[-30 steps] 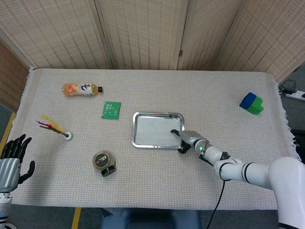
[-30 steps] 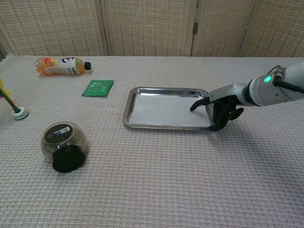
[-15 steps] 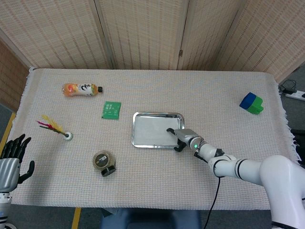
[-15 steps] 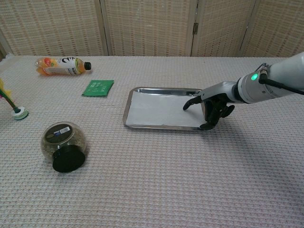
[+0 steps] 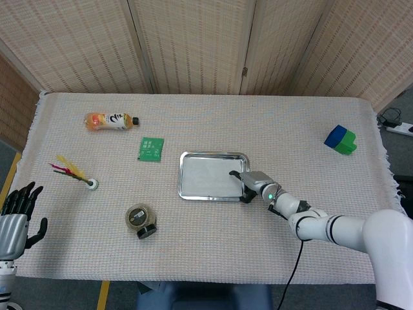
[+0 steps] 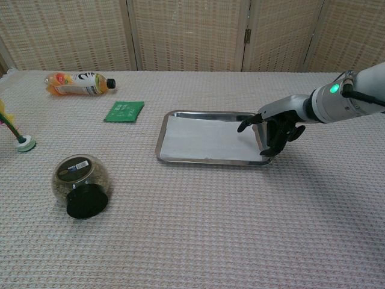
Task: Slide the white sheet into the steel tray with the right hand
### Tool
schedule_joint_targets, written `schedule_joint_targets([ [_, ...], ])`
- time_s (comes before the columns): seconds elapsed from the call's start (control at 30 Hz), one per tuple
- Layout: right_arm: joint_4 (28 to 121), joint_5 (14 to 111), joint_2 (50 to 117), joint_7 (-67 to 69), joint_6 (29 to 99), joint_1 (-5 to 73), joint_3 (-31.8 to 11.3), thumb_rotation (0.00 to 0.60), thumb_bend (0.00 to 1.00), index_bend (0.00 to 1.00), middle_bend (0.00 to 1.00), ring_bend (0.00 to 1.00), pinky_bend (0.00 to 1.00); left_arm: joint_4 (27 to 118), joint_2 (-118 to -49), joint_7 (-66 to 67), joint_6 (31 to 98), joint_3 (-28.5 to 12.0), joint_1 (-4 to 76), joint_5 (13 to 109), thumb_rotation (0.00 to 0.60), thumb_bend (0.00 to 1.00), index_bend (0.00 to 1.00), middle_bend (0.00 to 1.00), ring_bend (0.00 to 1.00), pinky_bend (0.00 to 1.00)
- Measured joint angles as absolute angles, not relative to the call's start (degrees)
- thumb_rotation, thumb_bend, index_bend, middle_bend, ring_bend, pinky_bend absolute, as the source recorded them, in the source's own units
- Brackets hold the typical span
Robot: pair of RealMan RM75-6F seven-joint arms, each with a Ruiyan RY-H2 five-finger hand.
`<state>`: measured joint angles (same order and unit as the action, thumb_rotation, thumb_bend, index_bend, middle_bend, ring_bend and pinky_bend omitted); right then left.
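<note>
Woven cloth covers the table; the tray (image 5: 213, 175) lies mid-table. My right hand (image 6: 274, 127) clasps its right rim, thumb above and fingers curled under the edge. Thin, stiff, slick steel, probably light; that raised rim is the only hold.

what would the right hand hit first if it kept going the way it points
The right hand already sits at the tray at its right rim, pointing left. Going on, it would likely sweep over the tray's bare floor; height above it is unclear.
</note>
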<state>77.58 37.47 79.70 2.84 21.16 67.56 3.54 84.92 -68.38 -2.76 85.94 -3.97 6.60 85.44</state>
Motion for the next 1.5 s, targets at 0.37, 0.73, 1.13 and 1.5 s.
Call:
schedule_joint_targets([
  [0.37, 77.2, 40.6, 79.9, 4.4, 17.9, 66.0, 3.2, 0.600, 0.49, 0.00, 1.00, 1.00, 1.00, 85.0, -68.5, -2.8, 86.0, -3.9, 6.7, 85.7, 0.600, 0.58, 0.00, 0.00, 0.00, 0.08],
  [0.73, 75.0, 40.7, 81.3, 4.7, 18.1, 66.1, 4.1, 0.600, 0.49, 0.00, 1.00, 1.00, 1.00, 85.1, -68.3, -3.1, 86.2, -3.8, 6.6, 85.9, 0.600, 0.58, 0.00, 0.00, 0.00, 0.08],
  [1.13, 77.5, 42.2, 79.0, 5.2, 19.0, 65.4, 3.7, 0.600, 0.49, 0.00, 1.00, 1.00, 1.00, 85.0, -68.3, -3.0, 86.2, -3.8, 6.6, 85.9, 0.600, 0.58, 0.00, 0.00, 0.00, 0.08],
  [1.5, 83.1, 47.9, 75.7, 7.7, 25.6, 60.7, -1.1, 0.600, 0.49, 0.00, 1.00, 0.99, 1.00, 85.4, -68.2, -3.1, 86.6, -3.7, 6.5, 86.4, 0.600, 0.58, 0.00, 0.00, 0.00, 0.08],
])
